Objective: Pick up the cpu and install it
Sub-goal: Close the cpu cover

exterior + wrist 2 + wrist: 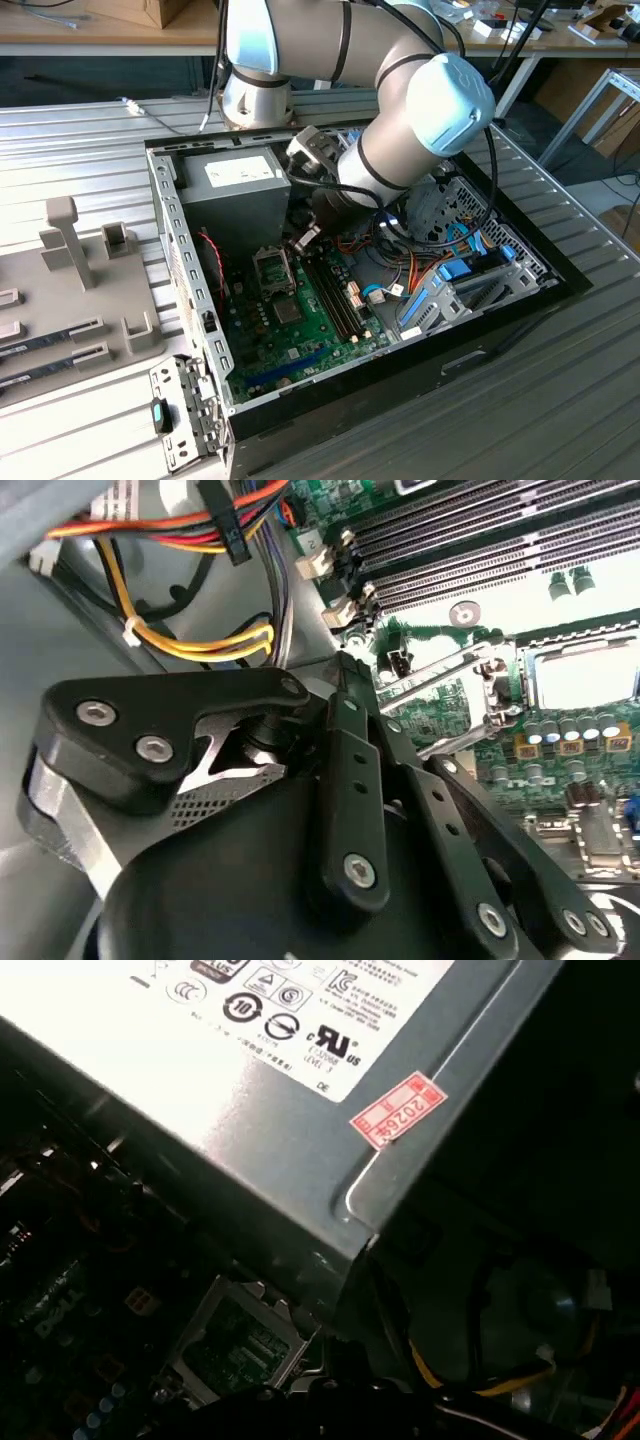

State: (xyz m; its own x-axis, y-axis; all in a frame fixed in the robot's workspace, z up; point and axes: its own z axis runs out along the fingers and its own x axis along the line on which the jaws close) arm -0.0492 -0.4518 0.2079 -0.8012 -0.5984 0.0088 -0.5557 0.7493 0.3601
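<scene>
In the open computer case [188, 290] your arm [400, 90] reaches down over the green motherboard [300, 335], with the gripper [305, 238] just beside the processor socket [272, 268] and closed, though you cannot tell whether the cpu lies in that socket.
</scene>
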